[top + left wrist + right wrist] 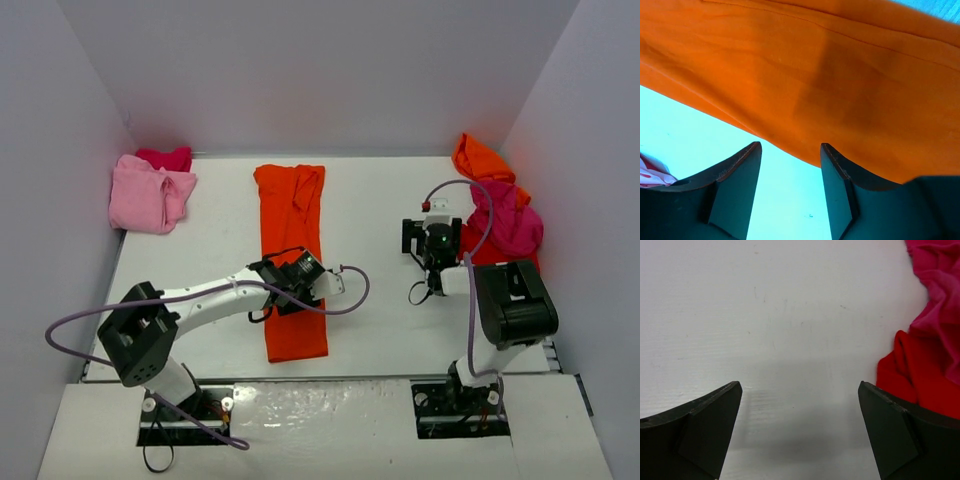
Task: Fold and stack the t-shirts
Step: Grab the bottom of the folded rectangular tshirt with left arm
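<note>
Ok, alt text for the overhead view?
An orange-red t-shirt, folded into a long strip, lies mid-table, the left arm reaching over its near half. Pink shirts sit far left, a crumpled pile far right by the right arm.

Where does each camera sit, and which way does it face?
Top: above and behind, looking down on the table; left arm and right arm show.
Left wrist: on the left arm, facing the orange tee; left pincer shows.
Right wrist: facing the table, magenta tee and red tee; right pincer shows.
Shared: top and left wrist both see the orange tee.
</note>
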`<move>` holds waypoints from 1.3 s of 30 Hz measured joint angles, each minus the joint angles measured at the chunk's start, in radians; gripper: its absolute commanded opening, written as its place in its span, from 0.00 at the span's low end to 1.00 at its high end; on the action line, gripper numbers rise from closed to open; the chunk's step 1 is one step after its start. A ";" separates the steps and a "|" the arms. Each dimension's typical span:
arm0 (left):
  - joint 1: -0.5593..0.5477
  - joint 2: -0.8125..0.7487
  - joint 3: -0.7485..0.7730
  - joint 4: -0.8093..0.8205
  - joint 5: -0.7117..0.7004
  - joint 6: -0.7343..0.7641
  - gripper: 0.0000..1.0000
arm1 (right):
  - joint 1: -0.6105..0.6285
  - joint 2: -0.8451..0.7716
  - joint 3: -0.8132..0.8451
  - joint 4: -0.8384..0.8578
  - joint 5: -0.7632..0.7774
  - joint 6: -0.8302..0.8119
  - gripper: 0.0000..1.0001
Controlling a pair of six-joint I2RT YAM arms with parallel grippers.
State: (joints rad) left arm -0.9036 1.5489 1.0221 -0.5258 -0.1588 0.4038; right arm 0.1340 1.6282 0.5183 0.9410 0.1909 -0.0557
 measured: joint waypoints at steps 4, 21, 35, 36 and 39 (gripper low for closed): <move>0.000 0.012 0.000 0.003 0.000 0.000 0.45 | -0.095 0.071 0.048 -0.024 -0.139 0.007 1.00; 0.005 -0.059 -0.073 0.053 -0.005 0.000 0.43 | -0.217 0.475 0.725 -0.491 -0.739 -0.128 1.00; 0.023 -0.019 -0.046 0.043 -0.007 0.003 0.41 | -0.431 -0.325 -0.054 0.132 -0.716 0.158 1.00; 0.023 -0.018 -0.042 0.040 -0.007 0.003 0.41 | -0.435 -0.321 -0.087 0.186 -0.724 0.173 1.00; 0.023 -0.017 -0.035 0.036 -0.007 0.003 0.40 | -0.470 -0.246 -0.191 0.273 -0.742 0.228 1.00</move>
State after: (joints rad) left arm -0.8810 1.5318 0.9867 -0.4896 -0.1658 0.4068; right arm -0.3358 1.3825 0.3274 1.2143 -0.5507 0.1721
